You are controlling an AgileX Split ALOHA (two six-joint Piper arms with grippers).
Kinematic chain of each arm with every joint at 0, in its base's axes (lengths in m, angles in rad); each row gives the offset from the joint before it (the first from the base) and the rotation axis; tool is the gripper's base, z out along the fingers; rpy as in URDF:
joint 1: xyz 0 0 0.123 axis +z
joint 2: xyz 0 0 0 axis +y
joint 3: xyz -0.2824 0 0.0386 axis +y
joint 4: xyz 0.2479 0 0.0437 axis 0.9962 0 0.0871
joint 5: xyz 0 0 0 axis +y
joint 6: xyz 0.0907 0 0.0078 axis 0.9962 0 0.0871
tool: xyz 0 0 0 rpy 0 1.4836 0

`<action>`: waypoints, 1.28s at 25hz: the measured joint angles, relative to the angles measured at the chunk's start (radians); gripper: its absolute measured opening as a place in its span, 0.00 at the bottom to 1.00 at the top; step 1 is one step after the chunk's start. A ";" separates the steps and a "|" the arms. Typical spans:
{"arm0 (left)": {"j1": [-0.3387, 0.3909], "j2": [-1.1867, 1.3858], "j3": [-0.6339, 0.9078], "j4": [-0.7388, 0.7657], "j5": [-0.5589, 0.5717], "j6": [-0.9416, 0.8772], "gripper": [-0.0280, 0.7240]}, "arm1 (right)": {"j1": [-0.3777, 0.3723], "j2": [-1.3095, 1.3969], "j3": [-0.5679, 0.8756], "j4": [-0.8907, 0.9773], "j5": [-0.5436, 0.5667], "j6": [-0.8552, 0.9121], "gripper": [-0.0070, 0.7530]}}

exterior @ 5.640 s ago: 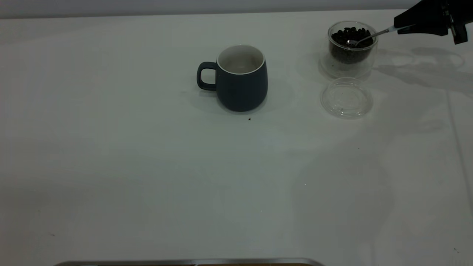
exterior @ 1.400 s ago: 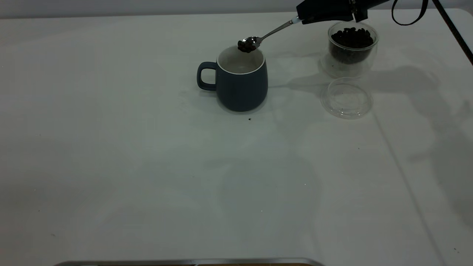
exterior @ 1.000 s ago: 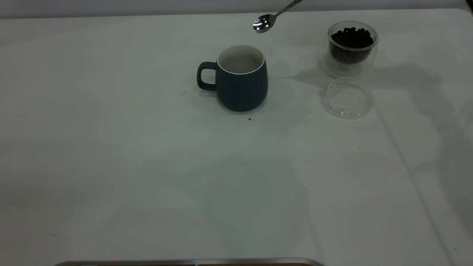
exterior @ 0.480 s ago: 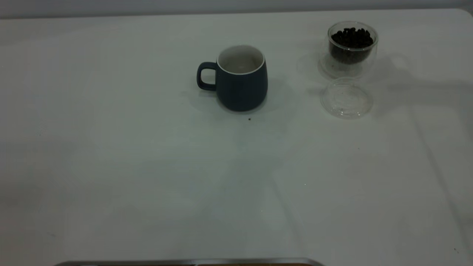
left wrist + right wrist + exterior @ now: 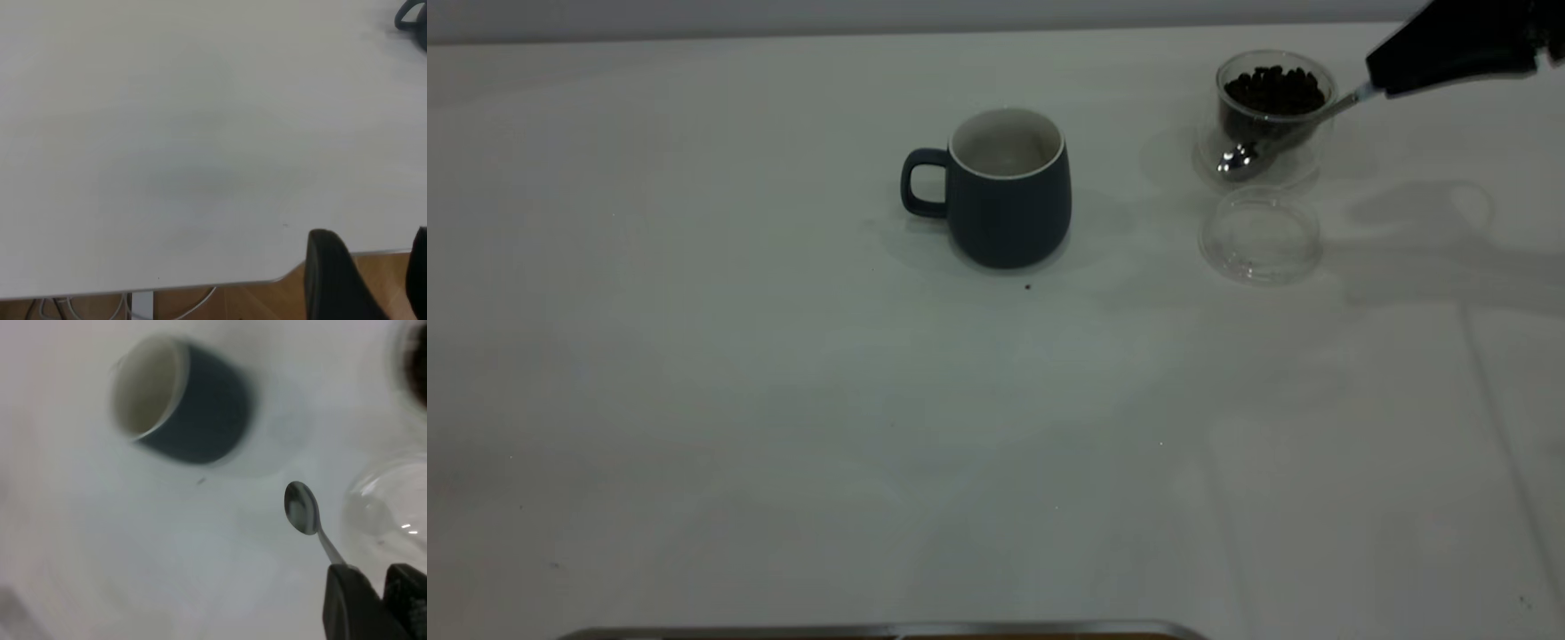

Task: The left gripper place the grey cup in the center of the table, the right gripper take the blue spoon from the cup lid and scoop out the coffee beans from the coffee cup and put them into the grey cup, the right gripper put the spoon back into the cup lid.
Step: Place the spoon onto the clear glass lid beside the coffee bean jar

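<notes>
The grey cup [image 5: 1009, 191] stands upright near the middle of the table [image 5: 783, 400], handle to the left, its inside showing white [image 5: 180, 403]. At the far right, the coffee cup [image 5: 1272, 116] holds coffee beans [image 5: 1273, 87]. The clear cup lid [image 5: 1261, 236] lies just in front of it. My right gripper [image 5: 1374, 78] is shut on the blue spoon [image 5: 1236, 160], handle hidden in the fingers. The spoon's bowl [image 5: 301, 509] is empty and hangs in front of the coffee cup, above the lid's far edge [image 5: 390, 513]. My left gripper [image 5: 377, 280] is open, off at the table's edge.
A dark speck [image 5: 1027, 286] lies on the table just in front of the grey cup. A metal strip [image 5: 871, 631] runs along the near edge. In the left wrist view the table's corner edge [image 5: 287, 275] gives way to wooden floor.
The spoon carried beans over the grey cup, rose empty and left the view. It is now back at the right, held in front of the coffee cup. Cups and lid have not moved.
</notes>
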 joint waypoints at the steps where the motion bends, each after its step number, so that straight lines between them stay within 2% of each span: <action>1: 0.000 0.000 0.000 0.000 0.000 0.000 0.49 | -0.010 0.026 0.000 0.024 -0.013 -0.013 0.14; 12: 0.000 0.000 0.000 0.000 0.000 0.000 0.49 | -0.028 0.168 -0.013 0.105 -0.069 -0.094 0.14; 25: 0.000 0.000 0.000 0.000 0.000 0.000 0.49 | -0.028 0.237 -0.014 0.233 -0.051 -0.196 0.14; 28: 0.000 0.000 0.000 0.000 0.000 0.000 0.49 | -0.028 0.240 -0.014 0.237 -0.051 -0.211 0.17; 32: 0.000 0.000 0.000 0.000 0.000 0.000 0.49 | -0.028 0.246 -0.014 0.237 -0.072 -0.218 0.27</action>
